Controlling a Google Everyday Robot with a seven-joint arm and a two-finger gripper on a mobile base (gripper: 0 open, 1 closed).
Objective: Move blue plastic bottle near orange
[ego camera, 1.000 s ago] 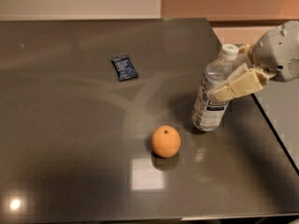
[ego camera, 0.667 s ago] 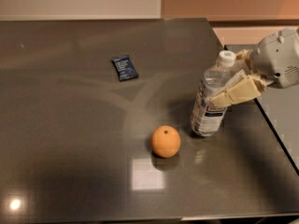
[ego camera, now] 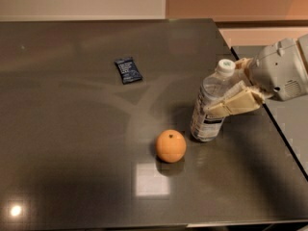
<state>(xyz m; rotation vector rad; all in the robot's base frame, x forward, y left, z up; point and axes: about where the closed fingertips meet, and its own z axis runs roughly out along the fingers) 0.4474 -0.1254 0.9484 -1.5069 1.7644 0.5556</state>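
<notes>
The main risk I saw was the bottle (ego camera: 209,112) tipping. It leaned with its cap toward the arm and its base toward the orange (ego camera: 171,146), so letting go at that angle could have dropped it onto its side. From there it might have rolled into the fruit, or off the near right edge of the surface (ego camera: 72,153). The orange was round and free to roll, so a nudge from the bottle's base would have sent it away and widened the gap. The fingers sat high at a thin, smooth wall, which I judged could slip or buckle if squeezed.

The end effector (ego camera: 224,87) came in from the right and was opening at the bottle's upper body, one pale finger across the front and the other behind. I couldn't tell whether the base touched the surface or hung just above it.

The bottle was clear plastic with a white cap and a label low on its body. It stood just right of the orange, near but apart. A dark packet (ego camera: 128,70) lay well away at the back.
</notes>
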